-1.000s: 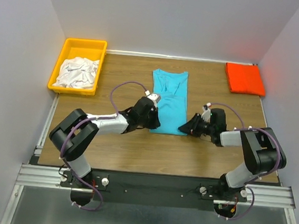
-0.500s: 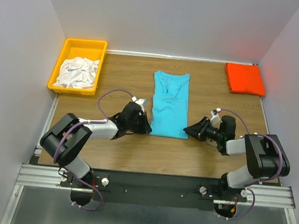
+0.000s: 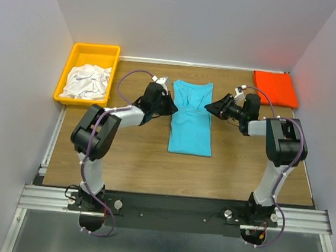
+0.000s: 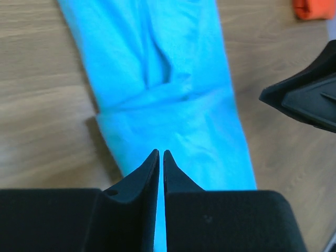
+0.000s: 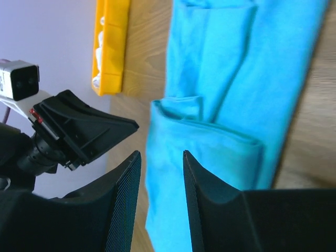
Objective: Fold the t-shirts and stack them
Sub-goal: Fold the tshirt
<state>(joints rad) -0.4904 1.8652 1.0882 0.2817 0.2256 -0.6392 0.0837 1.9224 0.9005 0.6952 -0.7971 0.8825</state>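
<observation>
Turquoise t-shirt point(image 3: 190, 119) lies flat on the worktop point(image 3: 135, 158), already narrowed into a long strip with its sleeves tucked in. Its middle part sits directly between the two sets of fingers. The left fingers point(image 4: 144, 176) are pressed together with only a hairline slit between them. They hover over the strip's edge, and I cannot tell whether they touch the cloth. The right fingers point(image 5: 126, 210) are spread with nothing between them, poised just off the opposite edge.

The likeliest trouble, as I judge it, is the tucked sleeve layers. A pinch that catches only the top layer would drag a sleeve back out and undo the narrowing. If the left fingers came down while pressed together, they would shove the soft cloth into a ridge rather than grip it. The two sets of fingers also point at each other across the strip, so reaching inward together risks a knock. Uneven lifting would leave the next fold skewed.

Nothing blocks the cloth itself. A folded orange-red t-shirt point(image 3: 275, 88) rests well beyond the right fingers on their outer side. A yellow bin point(image 3: 80, 51) holding crumpled white t-shirts point(image 3: 88, 81) sits well outside the left fingers.
</observation>
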